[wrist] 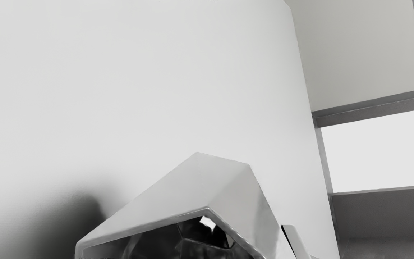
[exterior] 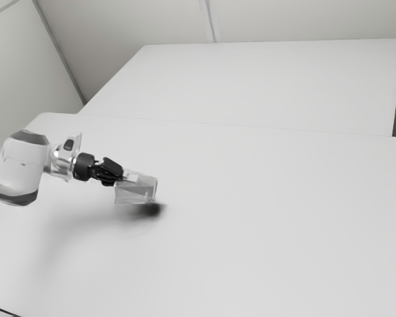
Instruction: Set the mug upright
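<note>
At the end of the arm, the black gripper (exterior: pixel 121 176) is shut on the mug (exterior: pixel 136 189), which is angular, with flat pale grey, shiny sides. The mug lies on its side, slightly tilted, apparently just above the tabletop, with a dark shadow beneath its far end. In the wrist view the mug (wrist: pixel 189 187) has its open mouth toward my hand, and its dark inside shows bright reflections. A small pale piece with a black edge stands beside its wall; I cannot tell whether it is the handle. Where the fingers touch the mug is hidden.
A broad white table (exterior: pixel 270 224) lies under the arm and the mug. Behind it is a second white surface (exterior: pixel 264 86), with pale wall panels beyond. A dark-framed bright opening (wrist: pixel 383 154) stands past the table's edge.
</note>
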`<state>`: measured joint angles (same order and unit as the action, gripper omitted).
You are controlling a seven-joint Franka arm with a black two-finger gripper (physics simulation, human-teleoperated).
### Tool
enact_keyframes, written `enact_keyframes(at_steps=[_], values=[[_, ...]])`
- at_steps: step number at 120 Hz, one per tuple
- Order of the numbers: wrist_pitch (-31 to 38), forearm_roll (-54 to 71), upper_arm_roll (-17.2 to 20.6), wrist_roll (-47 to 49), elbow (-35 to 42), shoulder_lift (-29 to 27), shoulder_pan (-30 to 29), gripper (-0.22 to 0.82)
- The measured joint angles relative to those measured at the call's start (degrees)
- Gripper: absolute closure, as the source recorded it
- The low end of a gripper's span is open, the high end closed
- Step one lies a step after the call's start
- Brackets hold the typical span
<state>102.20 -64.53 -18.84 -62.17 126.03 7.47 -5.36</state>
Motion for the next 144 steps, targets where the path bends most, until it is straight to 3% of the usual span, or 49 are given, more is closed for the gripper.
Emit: enact_keyframes(at_steps=[31,62,91,119,144], values=[[11.7,33.5,7.8,6.3,-2.5,-7.5,1.0,0.78],[17.7,55.7,8.1,19.9,-2.7,-9.1,9.0,0.78],[20.1,68.1,7.9,33.5,-2.5,-7.6,14.8,0.78],[20.8,72.0,8.8,43.7,-1.9,-6.0,17.7,0.78],[21.1,72.0,8.7,50.2,-1.8,-4.2,13.5,0.78]])
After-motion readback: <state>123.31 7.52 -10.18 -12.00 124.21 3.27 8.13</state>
